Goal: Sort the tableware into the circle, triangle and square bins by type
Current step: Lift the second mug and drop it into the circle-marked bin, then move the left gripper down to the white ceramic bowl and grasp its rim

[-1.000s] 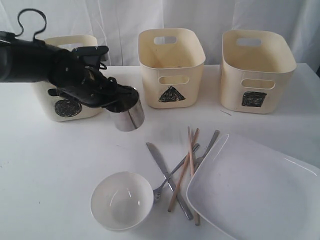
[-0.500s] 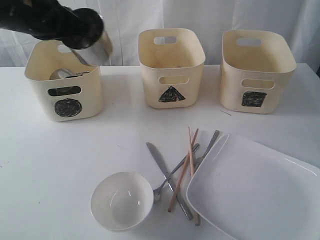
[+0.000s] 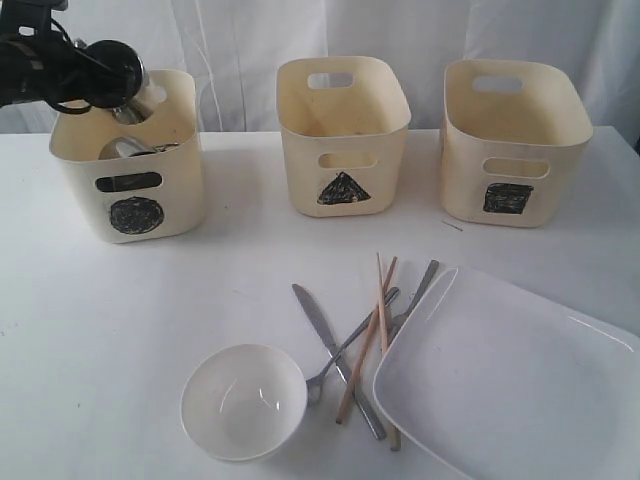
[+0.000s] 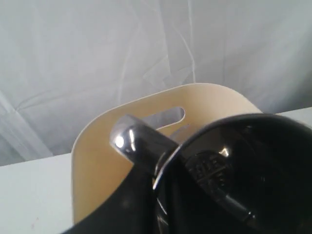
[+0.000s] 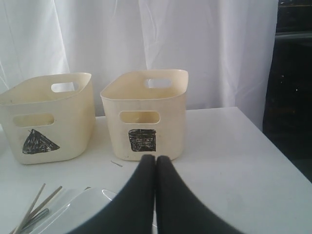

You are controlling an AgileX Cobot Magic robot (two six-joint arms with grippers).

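My left gripper (image 3: 112,82) hangs over the circle bin (image 3: 180,175) at the back left, shut on a steel mug (image 3: 137,102) that dips into the bin's mouth. In the left wrist view one finger sits inside the steel mug (image 4: 141,146) and the gripper (image 4: 170,180) pinches its wall. Another steel vessel (image 3: 120,148) lies inside the bin; I cannot tell which. The triangle bin (image 3: 343,140) and square bin (image 3: 515,140) stand to the right. The white bowl (image 3: 243,400), knife (image 3: 318,318), forks (image 3: 350,345), chopsticks (image 3: 381,300) and plate (image 3: 510,380) lie in front. My right gripper (image 5: 156,158) is shut and empty.
White curtains hang behind the table. The right gripper hovers over the plate's corner (image 5: 73,207), facing the square bin (image 5: 146,112) and the triangle bin (image 5: 48,117). A small sliver (image 3: 452,226) lies before the square bin.
The left arm lifted the steel mug from in front of the circle bin, swung it up and left, and now holds it lower at the bin's mouth.
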